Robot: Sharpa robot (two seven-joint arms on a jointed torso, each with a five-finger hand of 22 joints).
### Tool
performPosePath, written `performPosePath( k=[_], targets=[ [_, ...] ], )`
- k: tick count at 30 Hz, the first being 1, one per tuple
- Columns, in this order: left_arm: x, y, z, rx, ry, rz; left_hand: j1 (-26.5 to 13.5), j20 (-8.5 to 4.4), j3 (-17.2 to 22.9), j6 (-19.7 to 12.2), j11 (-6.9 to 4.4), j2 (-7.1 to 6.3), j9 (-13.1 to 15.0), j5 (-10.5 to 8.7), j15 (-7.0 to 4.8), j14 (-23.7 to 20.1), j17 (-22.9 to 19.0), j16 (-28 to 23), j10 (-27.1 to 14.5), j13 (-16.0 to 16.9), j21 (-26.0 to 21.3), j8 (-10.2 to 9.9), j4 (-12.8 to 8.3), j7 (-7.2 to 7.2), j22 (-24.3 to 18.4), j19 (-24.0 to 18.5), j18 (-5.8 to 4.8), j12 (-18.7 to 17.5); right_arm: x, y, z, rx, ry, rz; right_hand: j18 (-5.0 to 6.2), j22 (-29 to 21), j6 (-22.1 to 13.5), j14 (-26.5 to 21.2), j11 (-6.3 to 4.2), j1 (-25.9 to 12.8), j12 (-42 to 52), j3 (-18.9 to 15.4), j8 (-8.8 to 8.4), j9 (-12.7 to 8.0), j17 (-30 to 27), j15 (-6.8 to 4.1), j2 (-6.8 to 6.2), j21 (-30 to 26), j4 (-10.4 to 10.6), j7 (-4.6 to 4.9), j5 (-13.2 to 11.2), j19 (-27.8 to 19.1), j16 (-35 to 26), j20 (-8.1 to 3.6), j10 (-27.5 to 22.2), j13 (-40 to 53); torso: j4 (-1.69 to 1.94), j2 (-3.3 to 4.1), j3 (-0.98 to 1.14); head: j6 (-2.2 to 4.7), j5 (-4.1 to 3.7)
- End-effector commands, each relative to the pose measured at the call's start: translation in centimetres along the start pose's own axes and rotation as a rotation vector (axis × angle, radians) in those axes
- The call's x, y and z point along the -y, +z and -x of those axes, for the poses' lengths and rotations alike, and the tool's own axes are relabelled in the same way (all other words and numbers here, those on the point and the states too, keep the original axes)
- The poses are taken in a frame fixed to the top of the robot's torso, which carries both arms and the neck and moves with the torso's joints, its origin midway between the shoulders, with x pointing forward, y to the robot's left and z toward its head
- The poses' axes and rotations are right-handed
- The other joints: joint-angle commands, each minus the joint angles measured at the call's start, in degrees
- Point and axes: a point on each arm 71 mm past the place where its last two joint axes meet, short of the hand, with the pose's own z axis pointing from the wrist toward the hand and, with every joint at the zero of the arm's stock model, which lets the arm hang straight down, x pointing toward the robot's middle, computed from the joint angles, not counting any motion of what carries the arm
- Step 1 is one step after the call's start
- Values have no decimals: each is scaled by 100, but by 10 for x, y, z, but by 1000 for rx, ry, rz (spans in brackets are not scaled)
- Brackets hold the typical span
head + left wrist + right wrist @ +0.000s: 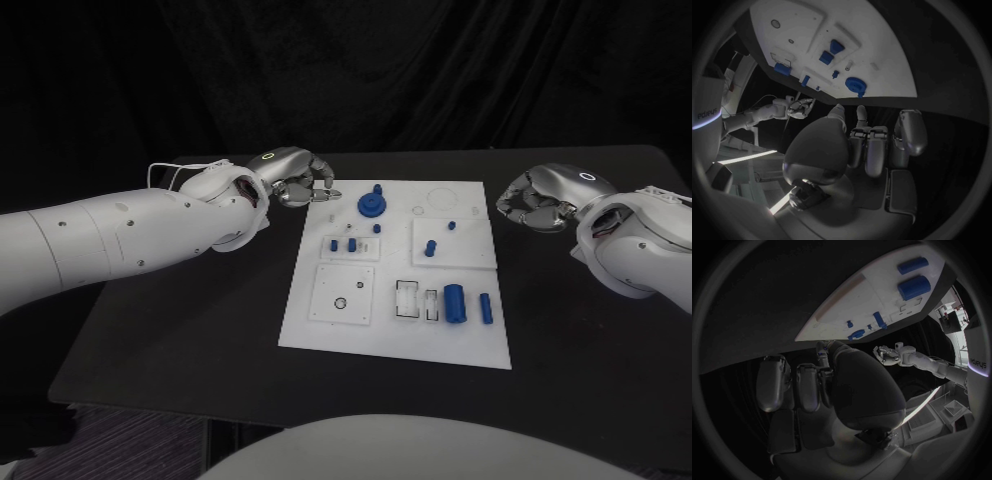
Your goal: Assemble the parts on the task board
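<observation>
Your robot's white left arm reaches in across the black table, its silver many-fingered left hand poised with fingers curled inward and nothing in its grasp. Opposite, the white right arm mirrors it, the silver right hand likewise curled in on itself and holding nothing. From each wrist you see that hand's rounded palm with fingers folded close together, and the right hand's fingers the same.
</observation>
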Motion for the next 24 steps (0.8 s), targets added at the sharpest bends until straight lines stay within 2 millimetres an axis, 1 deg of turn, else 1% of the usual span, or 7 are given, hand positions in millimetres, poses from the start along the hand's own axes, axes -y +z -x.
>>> performPosePath(
  k=[1, 3, 6, 8, 9, 15, 24],
  targets=[
    [11, 4, 3, 54, 91, -198, 640, 120, 360, -212, 157, 82, 87, -305, 167, -1144, 158, -624, -1419, 498, -821, 69, -47, 13, 569, -928, 178, -1344, 2, 1, -1, 0, -4, -13, 34, 1026, 45, 436, 19, -50, -31, 33, 4, 6, 871, 10, 1, -36, 13, 4, -27, 25, -20, 19, 326, 1182, 0, 0, 0, -1, 30],
    [11, 8, 2, 49, 103, -229, 1029, 130, 719, -562, 155, -20, 24, -296, 226, -4334, -1719, -2403, -4330, -611, -1658, 128, -51, 29, 363, -2084, 279, -3570, 3, 1, -1, 1, -6, -16, 34, 1026, 45, 436, 19, -50, -31, 33, 4, 6, 871, 10, 1, -36, 13, 4, -27, 25, -20, 19, 326, 1182, 2, 0, -1, -1, 35],
    [12, 13, 1, 46, 117, -268, 1287, 67, 1067, -715, 81, -153, -324, -306, 134, -4556, -1981, -2633, -4756, -1508, -1799, 124, -19, 9, 314, -2541, 306, -4534, 5, 1, 0, 5, -8, -18, 36, 1023, 47, 435, 19, -49, -34, 35, 5, 7, 869, 10, 3, -46, 11, 3, -26, 21, -23, 19, 323, 1178, 1, 0, -1, -1, 38],
    [13, 17, 0, 34, 123, -296, 1235, 67, 1212, -667, -13, -233, -794, -313, 33, -4077, -2116, -2515, -4875, -2099, -1006, -38, -77, -100, 513, -1700, 179, -5058, 6, 1, 0, 11, -8, -16, 37, 1022, 49, 433, 18, -47, -38, 37, 7, 7, 860, 9, 4, -49, 10, 2, -26, 20, -33, 19, 319, 1173, 1, 1, -1, -1, 44],
    [13, 19, -1, 24, 125, -307, 1031, 31, 1339, -260, -7, -357, -1513, -240, -22, -2584, -1785, -1938, -4599, -2793, 204, -293, -94, -136, 823, -238, 24, -5489, 7, 1, 1, 17, -7, -14, 38, 1021, 53, 434, 18, -45, -35, 39, 9, 8, 866, 9, 5, -53, 7, 1, -25, 19, -27, 19, 322, 1177, 0, 0, 0, -1, 37],
    [18, 30, -8, -34, 151, -349, 825, 94, 1606, -161, -192, -892, -3623, -167, -216, -1486, -1919, -1856, -4256, -4466, 1027, -698, -37, -564, 1079, 850, -126, -6301, 7, 0, 3, 42, -2, -2, 34, 1025, 62, 435, 15, -40, -33, 40, 14, 11, 874, 7, -1, -38, -2, -2, -22, 25, -18, 18, 325, 1180, 0, 1, -2, -1, -2],
    [37, 40, -16, -57, 234, -449, 1014, -28, 1849, 288, -193, -1156, -4380, 584, -258, -833, -1769, -1544, -4112, -5049, 1817, -659, -326, -874, 1347, 1550, -317, -6299, 12, -5, 4, 42, -2, -10, 35, 1024, 65, 434, 14, -40, -36, 39, 16, 12, 869, 7, -5, -42, -4, -3, -21, 24, -23, 18, 321, 1176, 4, 9, -8, -1, -13]
  ],
)
